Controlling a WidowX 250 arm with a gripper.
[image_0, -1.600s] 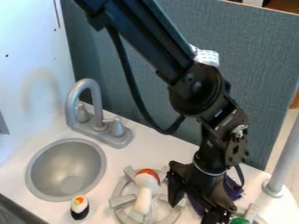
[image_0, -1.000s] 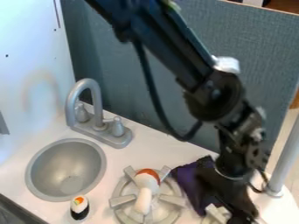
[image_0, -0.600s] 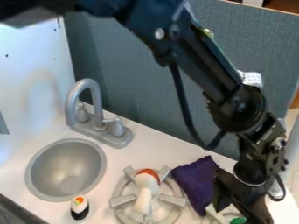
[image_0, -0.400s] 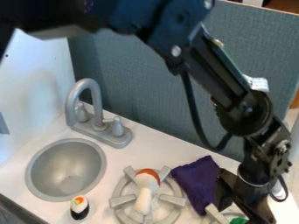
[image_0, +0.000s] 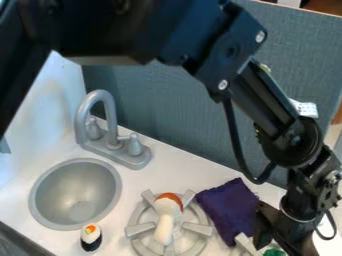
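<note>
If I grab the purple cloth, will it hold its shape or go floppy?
Probably floppy: the purple cloth lies low, with soft, uneven edges. It seems unlikely to roll, as it lies spread out. Pushed toward the grey plastic toy burner beside it, it might bunch up.

The gripper (image_0: 284, 250) at the lower right runs past the bottom edge, its tips out of sight, and the green thing (image_0: 273, 252) there is cut off.
</note>
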